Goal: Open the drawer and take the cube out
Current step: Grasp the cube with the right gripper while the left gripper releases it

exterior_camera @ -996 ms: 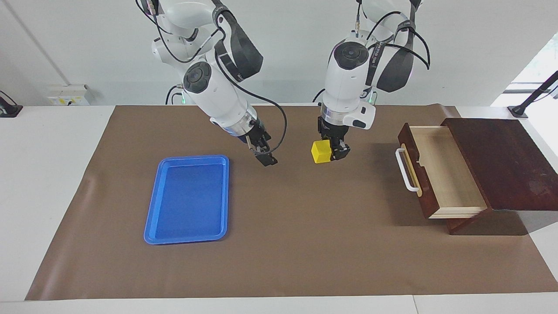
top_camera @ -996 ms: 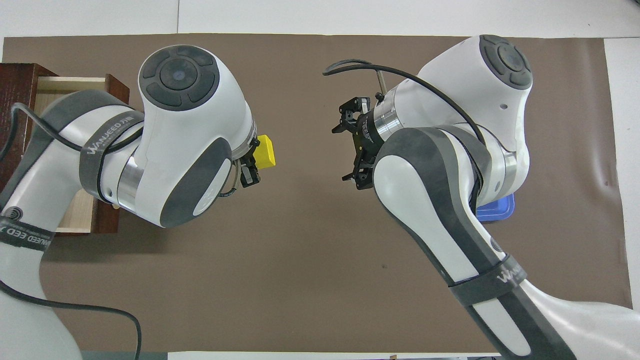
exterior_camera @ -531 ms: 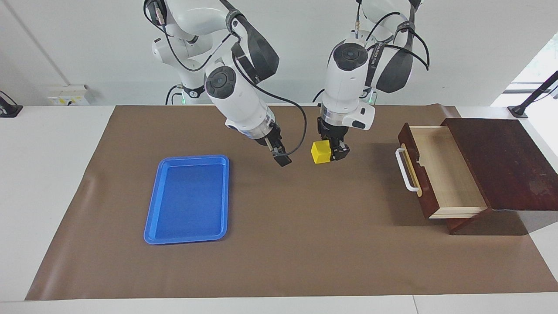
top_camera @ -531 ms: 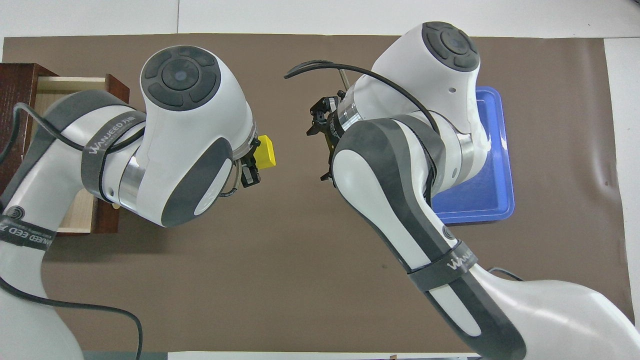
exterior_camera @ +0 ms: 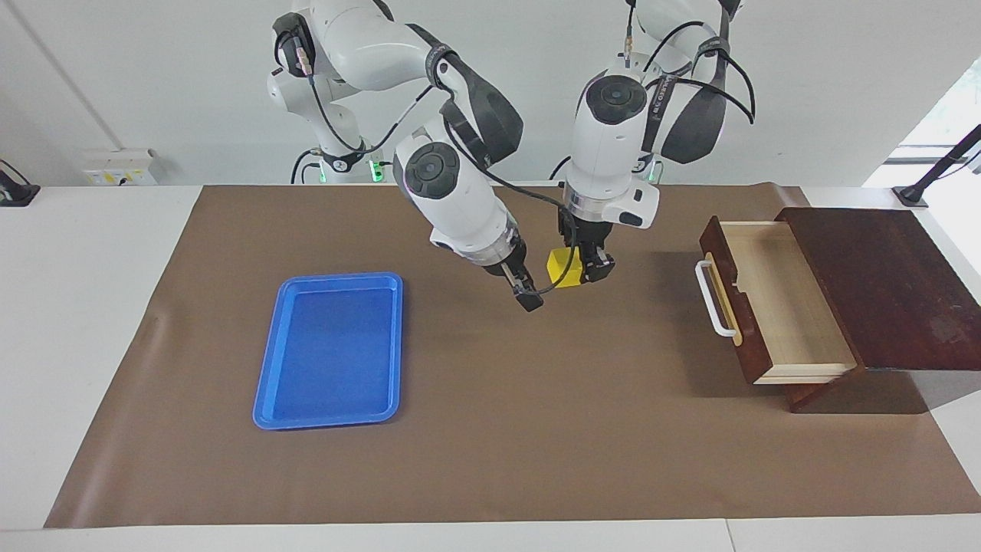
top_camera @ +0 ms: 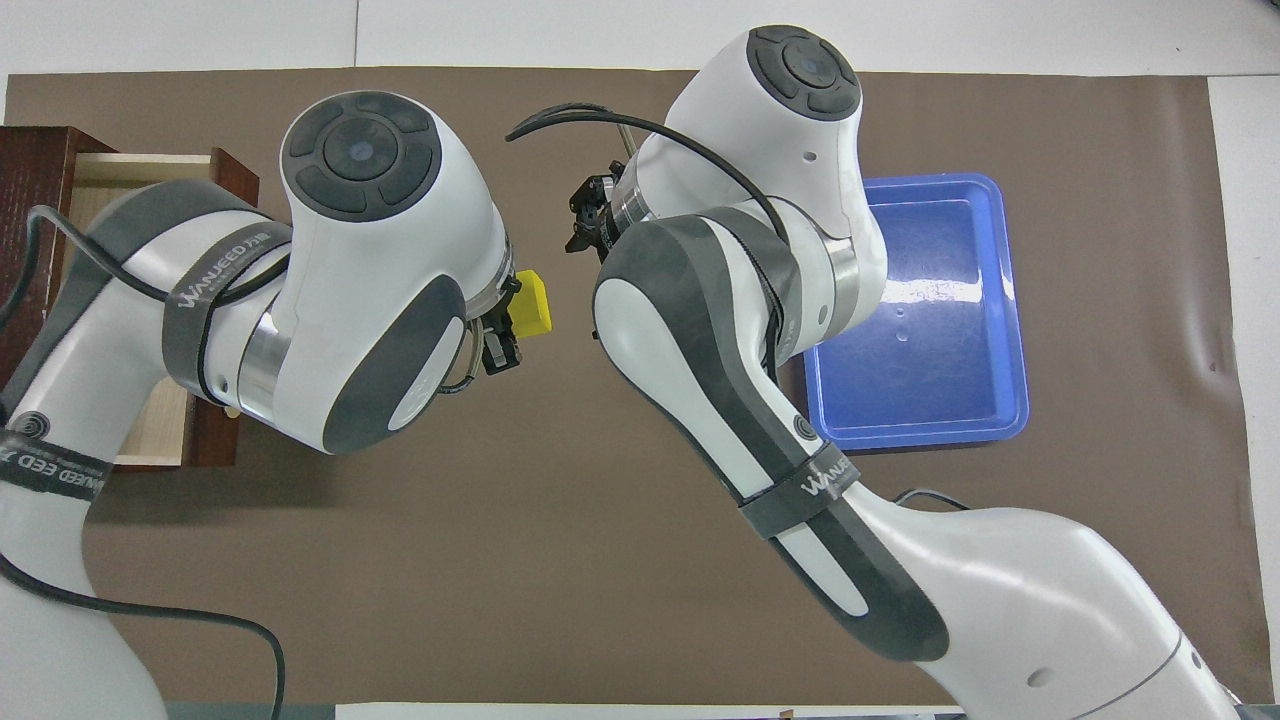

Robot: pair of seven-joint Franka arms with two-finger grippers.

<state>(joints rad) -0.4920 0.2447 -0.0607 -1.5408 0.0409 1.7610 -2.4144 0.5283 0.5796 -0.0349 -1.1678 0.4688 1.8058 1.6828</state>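
The drawer [exterior_camera: 782, 299] [top_camera: 140, 165] stands pulled out of its dark wooden box [exterior_camera: 881, 284], and its pale inside shows nothing in it. My left gripper [exterior_camera: 580, 270] [top_camera: 505, 322] is shut on the yellow cube [exterior_camera: 562, 268] [top_camera: 532, 303] and holds it in the air over the middle of the brown mat. My right gripper [exterior_camera: 527, 295] [top_camera: 588, 225] hangs open right beside the cube, on the blue tray's side. A small gap shows between them in the overhead view. Its forearm hides one of its fingers.
A blue tray [exterior_camera: 329, 349] [top_camera: 920, 310] lies on the brown mat [exterior_camera: 536, 429] toward the right arm's end. The open drawer's white bar handle [exterior_camera: 713, 303] juts toward the middle of the table.
The right arm has swung toward the cube, and its gripper now hangs beside it. The left gripper has kept the cube in almost the same place.
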